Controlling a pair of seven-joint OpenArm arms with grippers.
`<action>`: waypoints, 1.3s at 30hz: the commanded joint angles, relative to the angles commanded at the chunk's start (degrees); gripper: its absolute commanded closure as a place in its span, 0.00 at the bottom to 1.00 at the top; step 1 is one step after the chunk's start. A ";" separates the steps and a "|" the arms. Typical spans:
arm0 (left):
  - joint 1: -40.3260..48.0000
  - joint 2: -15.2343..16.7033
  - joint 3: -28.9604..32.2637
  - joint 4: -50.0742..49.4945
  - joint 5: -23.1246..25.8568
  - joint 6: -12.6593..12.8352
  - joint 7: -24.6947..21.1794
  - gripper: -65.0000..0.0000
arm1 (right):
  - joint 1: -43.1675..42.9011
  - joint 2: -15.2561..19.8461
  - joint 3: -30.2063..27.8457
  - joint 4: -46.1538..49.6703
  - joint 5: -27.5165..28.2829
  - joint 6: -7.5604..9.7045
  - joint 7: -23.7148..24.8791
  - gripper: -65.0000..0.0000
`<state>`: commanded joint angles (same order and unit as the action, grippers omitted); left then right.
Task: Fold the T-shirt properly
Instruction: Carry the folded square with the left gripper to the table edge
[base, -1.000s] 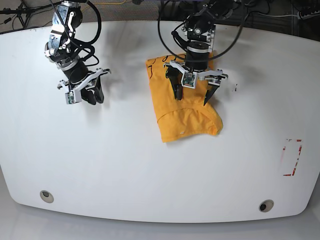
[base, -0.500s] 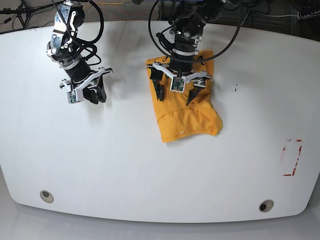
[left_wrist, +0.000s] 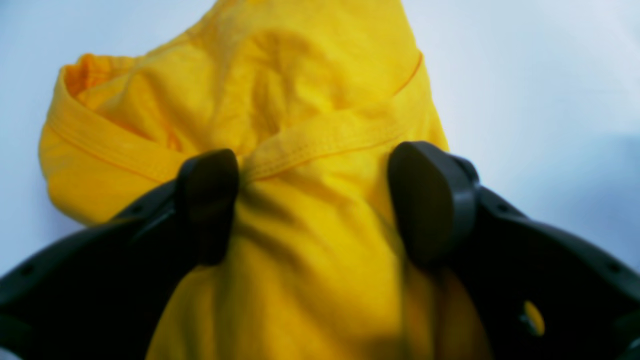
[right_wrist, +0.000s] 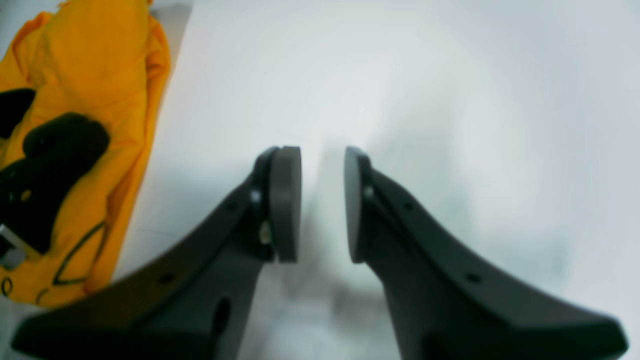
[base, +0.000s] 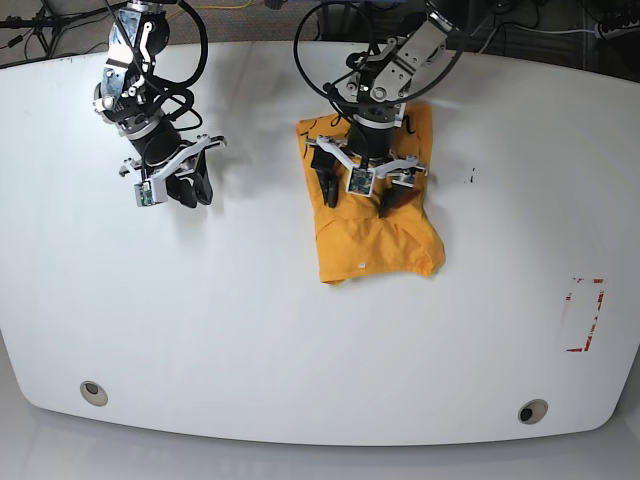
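Observation:
The orange-yellow T-shirt (base: 375, 240) lies folded into a narrow bundle at the back middle of the white table (base: 300, 330). My left gripper (base: 357, 203) is down on its middle, open, with its fingertips (left_wrist: 207, 200) pressing into the cloth on either side of a hemmed fold (left_wrist: 320, 140). My right gripper (base: 193, 195) hangs over bare table well to the shirt's left, its pads (right_wrist: 285, 200) a narrow gap apart with nothing between them. In the right wrist view the T-shirt (right_wrist: 90, 65) fills the left edge, with black print lines near its lower end.
A red-marked rectangle (base: 585, 315) sits near the table's right edge. Two round holes (base: 93, 392) (base: 532, 411) are set near the front edge. Cables run behind the table's back edge.
My left gripper has come forward along the shirt and its fingers have drawn closer together on the cloth. The shirt's lower part has bunched slightly. The right arm has barely moved.

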<state>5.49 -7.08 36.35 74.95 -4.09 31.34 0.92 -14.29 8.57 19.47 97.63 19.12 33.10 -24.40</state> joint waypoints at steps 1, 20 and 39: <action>0.00 -1.32 -0.53 -0.18 0.00 -0.09 0.00 0.28 | 0.00 0.00 0.00 0.00 0.00 0.00 0.00 0.79; 10.64 -18.37 -25.23 0.97 0.00 -23.56 0.09 0.28 | 0.00 -0.09 -0.18 0.00 0.00 0.09 -0.09 0.79; 9.93 -28.31 -44.84 -9.14 -0.09 -42.99 0.09 0.28 | -0.18 -3.25 -0.26 0.00 -0.53 4.57 -0.09 0.79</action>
<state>15.43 -35.38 -8.48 65.80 -4.18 -11.65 1.01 -14.46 5.32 19.21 97.63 18.59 37.67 -24.48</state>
